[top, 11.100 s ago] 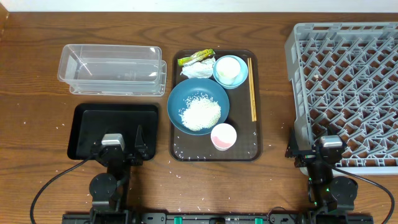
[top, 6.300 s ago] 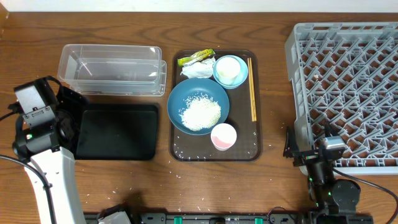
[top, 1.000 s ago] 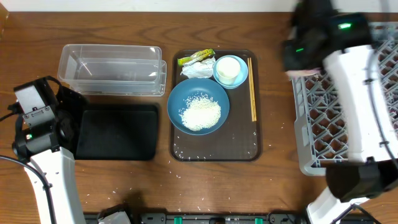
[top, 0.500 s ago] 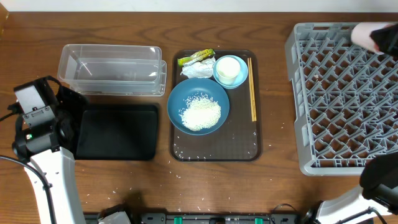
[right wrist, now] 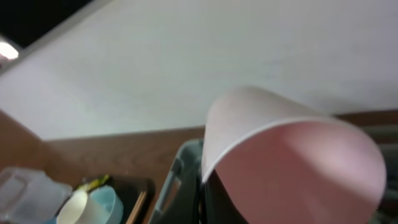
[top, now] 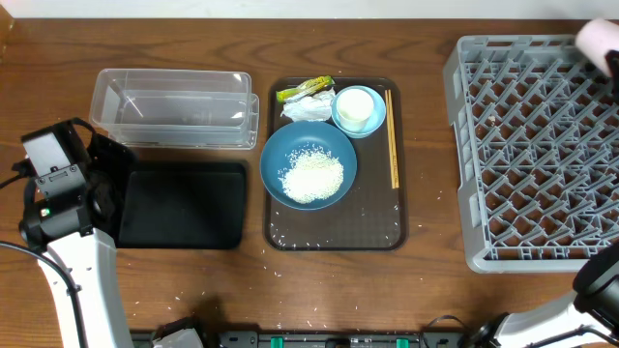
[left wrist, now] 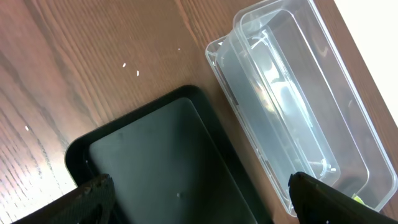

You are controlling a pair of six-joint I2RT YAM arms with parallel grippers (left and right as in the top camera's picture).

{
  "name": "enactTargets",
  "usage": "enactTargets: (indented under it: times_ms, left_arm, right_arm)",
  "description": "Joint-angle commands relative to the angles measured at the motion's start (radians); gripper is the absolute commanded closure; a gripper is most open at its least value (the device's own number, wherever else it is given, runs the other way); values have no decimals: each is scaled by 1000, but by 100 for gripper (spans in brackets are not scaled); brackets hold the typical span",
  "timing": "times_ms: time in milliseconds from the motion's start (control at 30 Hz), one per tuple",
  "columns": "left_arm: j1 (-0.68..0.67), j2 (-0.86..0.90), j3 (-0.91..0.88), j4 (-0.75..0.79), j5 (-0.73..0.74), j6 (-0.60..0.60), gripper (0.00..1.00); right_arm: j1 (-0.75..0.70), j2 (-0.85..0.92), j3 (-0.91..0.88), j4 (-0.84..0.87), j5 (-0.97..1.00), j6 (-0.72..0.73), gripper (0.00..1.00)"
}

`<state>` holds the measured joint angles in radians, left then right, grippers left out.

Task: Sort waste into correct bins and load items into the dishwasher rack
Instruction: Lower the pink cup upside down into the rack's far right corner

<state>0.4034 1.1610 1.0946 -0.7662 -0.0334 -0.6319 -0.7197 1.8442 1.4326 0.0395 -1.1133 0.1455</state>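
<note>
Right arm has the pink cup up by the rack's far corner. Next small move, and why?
Probably lower the pink cup straight down into a cell at the far right corner of the rack, then release. The cup is clamped and hangs above that corner, and the cells visible there look unoccupied.

Left arm (top: 73,261) is a chunky white tube with black joints and a grey boxy block on top, plus a thin black cable (top: 12,247) trailing off. Left tool (left wrist: 206,200) has matte black, grainy fingers (left wrist: 87,198). Right arm (top: 602,280): same white-and-black look.
</note>
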Motion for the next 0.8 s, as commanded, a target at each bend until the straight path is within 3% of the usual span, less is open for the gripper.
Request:
enactTargets:
  times_ms: [0, 167, 433, 767]
  left_arm:
    - [4, -5, 22, -4, -16, -6, 8]
    - [4, -5, 22, -4, -16, -6, 8]
    - [4, -5, 22, -4, -16, -6, 8]
    - [4, -5, 22, -4, -16, -6, 8]
  right_arm:
    - [-32, 29, -34, 82, -39, 148, 99]
    - [-32, 125, -35, 212, -85, 241, 99]
    - [-39, 309, -35, 500, -132, 584, 99]
    - [-47, 336, -35, 521, -181, 617, 99]
